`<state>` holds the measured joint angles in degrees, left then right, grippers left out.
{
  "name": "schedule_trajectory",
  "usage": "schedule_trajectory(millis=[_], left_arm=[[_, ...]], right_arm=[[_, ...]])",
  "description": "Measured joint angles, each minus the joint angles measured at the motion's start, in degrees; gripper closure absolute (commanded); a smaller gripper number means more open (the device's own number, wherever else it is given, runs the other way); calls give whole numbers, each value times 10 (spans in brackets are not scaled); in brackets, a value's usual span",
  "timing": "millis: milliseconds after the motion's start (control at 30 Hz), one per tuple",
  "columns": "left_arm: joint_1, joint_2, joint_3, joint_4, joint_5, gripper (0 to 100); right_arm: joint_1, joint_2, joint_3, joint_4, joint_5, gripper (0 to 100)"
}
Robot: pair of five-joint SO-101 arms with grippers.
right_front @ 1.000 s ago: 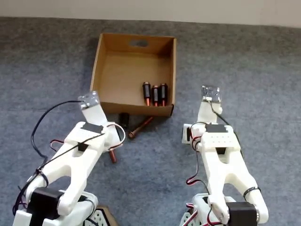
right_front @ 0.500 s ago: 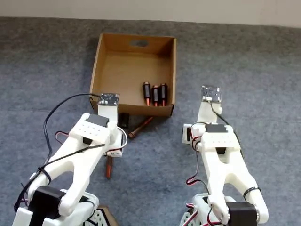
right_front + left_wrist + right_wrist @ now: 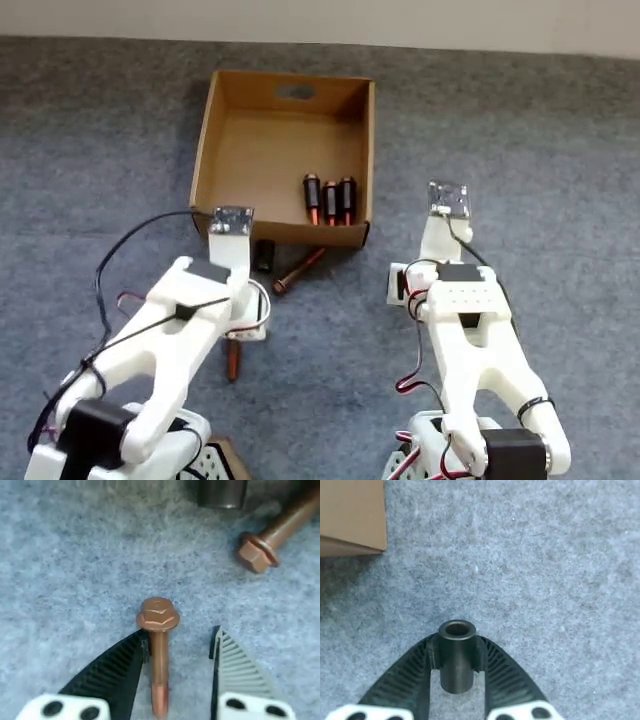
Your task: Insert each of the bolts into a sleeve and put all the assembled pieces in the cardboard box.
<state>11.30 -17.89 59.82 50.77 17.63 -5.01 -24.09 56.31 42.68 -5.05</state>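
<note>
In the high view, the cardboard box point(image 3: 208, 150) sits upper centre on the grey surface point(image 3: 560, 140). Three assembled pieces point(image 3: 330, 200) lie side by side in its lower right corner. Just below the box's near wall are a loose sleeve point(image 3: 264, 254) and, beside it, a spare bolt point(image 3: 298, 270) lying on a diagonal. Lower left of those, the bolt point(image 3: 233, 358) pokes out from under your left arm point(image 3: 190, 320), its long axis running almost straight up and down the frame. That arm is clearly the nearer one. The right arm point(image 3: 460, 310) stands well apart in the right half.

In the left wrist view, your left tool point(image 3: 180, 632) is spread wide and straddles the bolt point(image 3: 158, 650). The shank runs lengthwise between the fingers, in line with the tool, with the hex head pointing away past the fingertips. It sits off-centre, against the black finger point(image 3: 120, 670), with a clear gap to the grey finger point(image 3: 237, 670). I judge that closing will pinch the shank across its width. The spare bolt point(image 3: 270, 535) and loose sleeve point(image 3: 222, 492) lie beyond the head.

In the right wrist view, your right tool point(image 3: 456, 647) is narrow, clamped on the held sleeve point(image 3: 456, 665), with the open bore facing away from the tool. The box corner point(image 3: 350, 515) lies beyond. The bolt's tip will have to line up with that bore.
</note>
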Motion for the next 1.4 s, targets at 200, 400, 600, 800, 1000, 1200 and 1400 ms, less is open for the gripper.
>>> schedule_trajectory(millis=[200,400,600,800,1000,1200,1400], left_arm=[[9,-4,29,-69,1,992],[15,-4,28,-80,3,992],[15,0,9,-72,3,992],[8,3,-84,58,2,992],[11,3,-133,135,2,993],[11,3,-134,138,2,993],[10,-58,-134,138,2,993]], right_arm=[[0,0,0,0,0,993],[0,0,0,0,0,993],[0,0,0,0,0,993],[0,0,0,0,0,993],[0,-1,0,0,0,993],[-4,-105,60,0,0,993],[-60,-319,169,0,0,993]])
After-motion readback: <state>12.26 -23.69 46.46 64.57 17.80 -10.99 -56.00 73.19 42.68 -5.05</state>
